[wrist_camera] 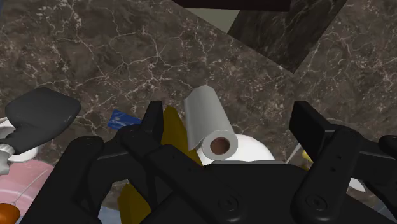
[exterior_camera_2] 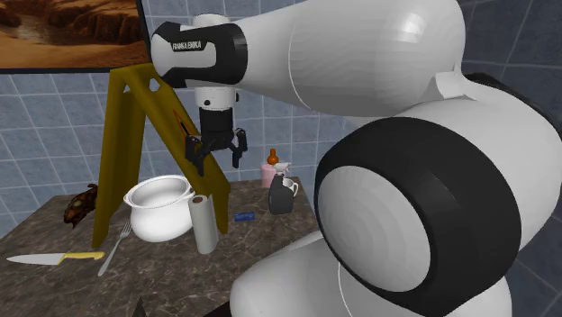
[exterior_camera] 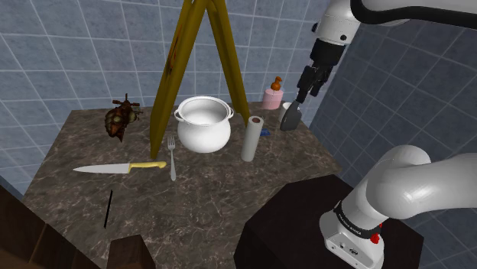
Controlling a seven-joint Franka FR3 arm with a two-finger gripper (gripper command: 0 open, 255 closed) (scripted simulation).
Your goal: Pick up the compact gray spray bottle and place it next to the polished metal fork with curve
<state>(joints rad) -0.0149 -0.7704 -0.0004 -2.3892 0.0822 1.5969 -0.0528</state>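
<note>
On the marble counter's (exterior_camera: 214,191) back corner, the gray spray bottle (exterior_camera: 290,116) stands upright beside a pink bottle (exterior_camera: 273,95). The gripper (exterior_camera: 300,99) hovers above, fingers spread, empty. The fork (exterior_camera: 172,157) lies near the white pot (exterior_camera: 203,126).

Marbled counter (exterior_camera: 214,202): pot (exterior_camera: 203,126), knife (exterior_camera: 115,167), fork (exterior_camera: 172,159) (roll (exterior_camera: 251,139) upright)

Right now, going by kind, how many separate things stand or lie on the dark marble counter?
Cutlery: 2 (fork, yellow-handled knife)
Bottles: 2 (gray spray bottle, pink bottle)
White pot: 1
Paper towel roll: 1
Yellow A-frame stand: 1
Brown animal figure: 1
Thin black stick: 1
Small blue object: 1
White cup: 1
Total: 11
</note>
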